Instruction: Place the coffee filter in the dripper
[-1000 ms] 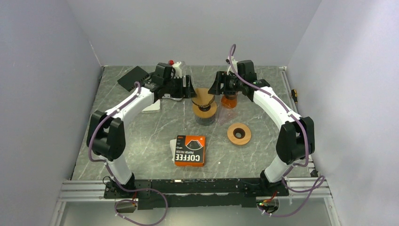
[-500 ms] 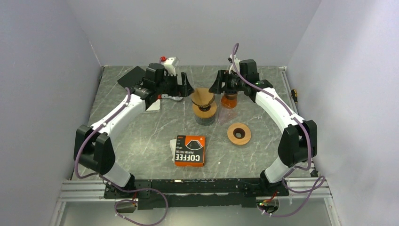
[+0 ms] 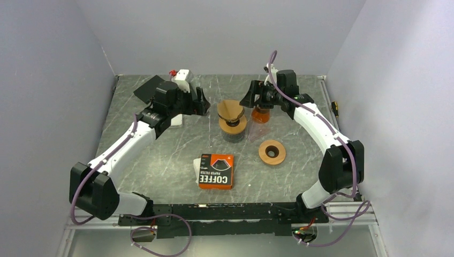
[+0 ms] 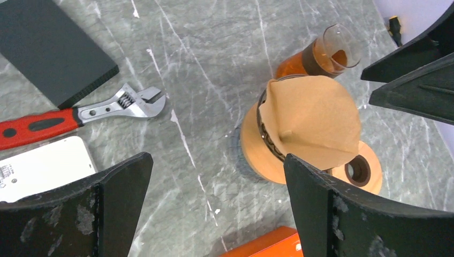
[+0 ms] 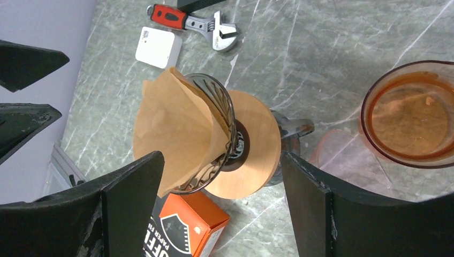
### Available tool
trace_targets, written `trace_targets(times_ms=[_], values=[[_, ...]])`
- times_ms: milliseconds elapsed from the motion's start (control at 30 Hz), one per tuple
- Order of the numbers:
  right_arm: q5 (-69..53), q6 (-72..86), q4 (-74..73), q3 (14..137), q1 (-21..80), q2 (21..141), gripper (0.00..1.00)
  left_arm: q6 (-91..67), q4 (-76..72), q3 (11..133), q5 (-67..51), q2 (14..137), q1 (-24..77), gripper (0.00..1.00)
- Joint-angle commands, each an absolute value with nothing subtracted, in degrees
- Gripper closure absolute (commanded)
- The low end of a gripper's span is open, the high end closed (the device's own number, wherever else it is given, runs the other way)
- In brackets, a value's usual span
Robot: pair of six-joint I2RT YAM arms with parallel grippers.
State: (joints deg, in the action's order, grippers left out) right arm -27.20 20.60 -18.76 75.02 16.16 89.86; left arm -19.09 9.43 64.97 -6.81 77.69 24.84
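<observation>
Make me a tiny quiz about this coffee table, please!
1. True or false: the filter sits in the dripper.
2. What colour is the wrench handle? A blue, B red, C green.
3. Fill in: the left tool and right tool are both ____, holding nothing.
Key: 1 true; 2 B; 3 open.
</observation>
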Motion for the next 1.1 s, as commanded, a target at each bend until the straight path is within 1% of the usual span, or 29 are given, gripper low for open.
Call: trace_targets(times_ms=[0, 400, 733, 833, 1067], values=[[-28.58, 22.11, -14.84, 74.22, 15.02, 86.95, 0.14, -18.02, 8.26, 62.78, -1.73, 74.48, 24.96, 0.0], [-30.33, 22.72, -14.22, 72.37, 13.54, 86.23, 0.11, -21.1, 11.67, 56.01, 5.89, 71.02, 24.88, 0.0], [-32.76, 22.15, -17.76, 75.95, 14.45, 92.26, 0.09, -22.35, 13.0, 55.59, 4.99, 71.66, 24.87, 0.0], [-32.88, 22.07, -17.94, 75.89, 14.82, 93.12, 0.11, -22.46, 12.68, 55.59, 4.57, 71.85, 24.92, 0.0], [-33.05, 21.69, -18.3, 74.8, 14.99, 93.98, 0.2, -22.5, 13.12, 56.34, 3.91, 73.22, 24.88, 0.01]])
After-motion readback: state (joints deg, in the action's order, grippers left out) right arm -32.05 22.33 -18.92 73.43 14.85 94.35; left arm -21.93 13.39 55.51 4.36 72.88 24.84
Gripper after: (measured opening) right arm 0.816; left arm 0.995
